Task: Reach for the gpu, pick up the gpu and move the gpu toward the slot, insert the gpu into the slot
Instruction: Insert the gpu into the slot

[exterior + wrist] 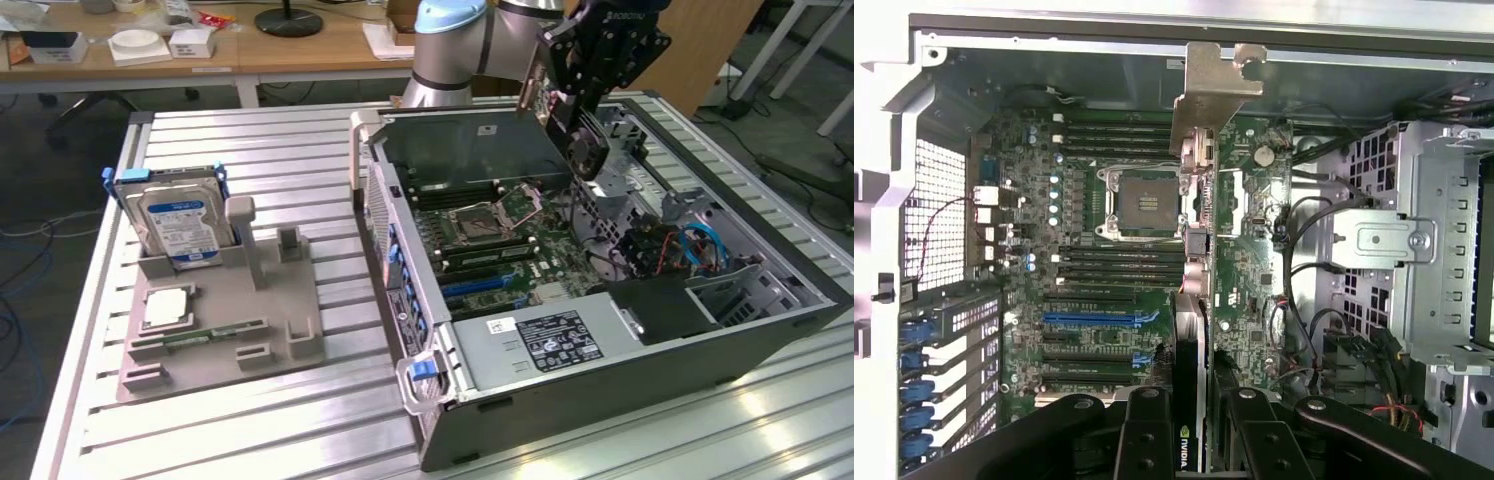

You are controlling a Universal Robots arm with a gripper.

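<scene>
Over the open computer case (641, 385) | claw (574, 105) part-closed, clamped on 1 gpu (589, 150) | gpu held in the air above the motherboard (1244, 290), apart from the blue slot (1099, 318) | hard drive (180, 225) stands in grey holder (254, 300) on tabletop (267, 140)

The case (601, 395) lies open on the tabletop (267, 160), toward the exterior view's right. On its left stands a fixture (254, 310) carrying an upright drive (180, 225). The gpu (587, 150) hangs on edge above the motherboard (1244, 290).
</scene>
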